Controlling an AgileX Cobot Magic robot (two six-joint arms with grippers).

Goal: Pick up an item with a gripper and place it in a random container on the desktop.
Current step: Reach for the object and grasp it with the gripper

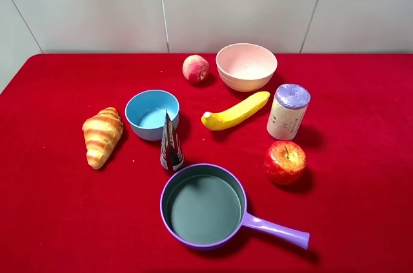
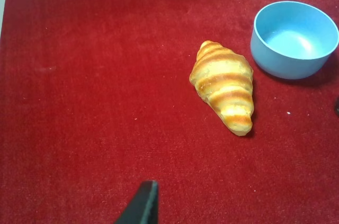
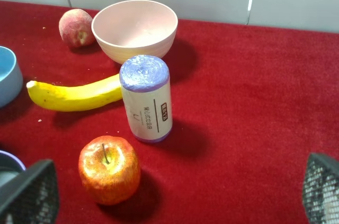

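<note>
The red and yellow apple stands on the red desktop at the right, in front of a white roll. In the right wrist view the apple lies just ahead of my right gripper, nearer its one finger; the fingers stand wide apart, open and empty. The pale pink bowl sits at the back, and is seen empty beyond the roll. Of my left gripper only one black fingertip shows, above bare cloth and short of the croissant, holding nothing. Neither arm appears in the exterior high view.
A peach lies left of the pink bowl. A banana, a white roll with a purple top, a blue bowl, a croissant, a dark pointed packet and a purple pan fill the middle.
</note>
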